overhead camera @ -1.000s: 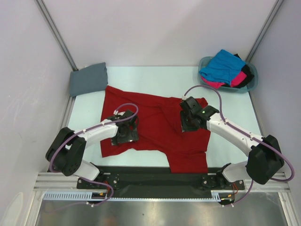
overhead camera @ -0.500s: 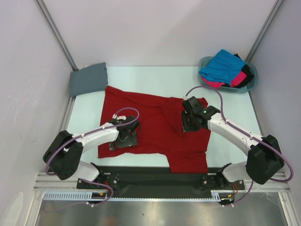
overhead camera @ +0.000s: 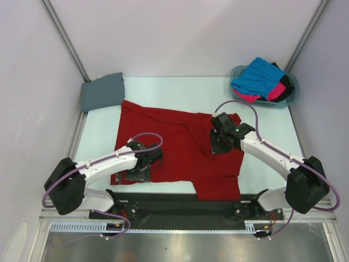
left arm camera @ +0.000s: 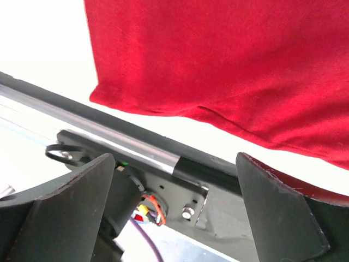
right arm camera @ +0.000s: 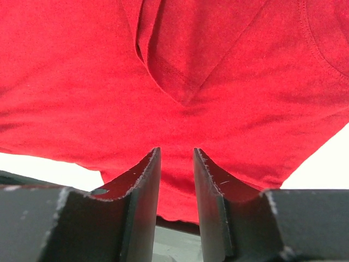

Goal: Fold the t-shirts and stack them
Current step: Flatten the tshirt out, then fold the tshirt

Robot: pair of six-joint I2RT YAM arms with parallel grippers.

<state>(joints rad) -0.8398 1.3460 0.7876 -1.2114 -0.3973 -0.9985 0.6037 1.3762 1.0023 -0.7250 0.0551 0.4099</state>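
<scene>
**Red T-Shirt Lies Spread as Two Robot Arms Work Over It**

A deep red t-shirt (overhead camera: 180, 147) lies spread and rumpled across the middle of the pale tabletop (overhead camera: 180, 90), with its near hem reaching the black base rail (overhead camera: 174, 206) where both arms are bolted. The left hand (overhead camera: 137, 174) sits low at the shirt's near left corner. In the left wrist view its fingers (left arm camera: 71, 207) stand wide apart and released, and nothing is between them. The right hand (overhead camera: 220, 144) is poised over the shirt's right half, beside a creased fold. Its fingers (right arm camera: 143, 180) are drawn close with a narrow slot between them, and I cannot tell whether they pinch any cloth. A slate grey t-shirt (overhead camera: 102, 91) rests folded at the far left corner, just beside the red shirt's edge. At the far right, a teal basket (overhead camera: 292, 98) holds a heap of a bright blue t-shirt (overhead camera: 256, 76) on top, a hot pink t-shirt (overhead camera: 275, 91) and a black t-shirt (overhead camera: 284, 87) beneath it.
</scene>
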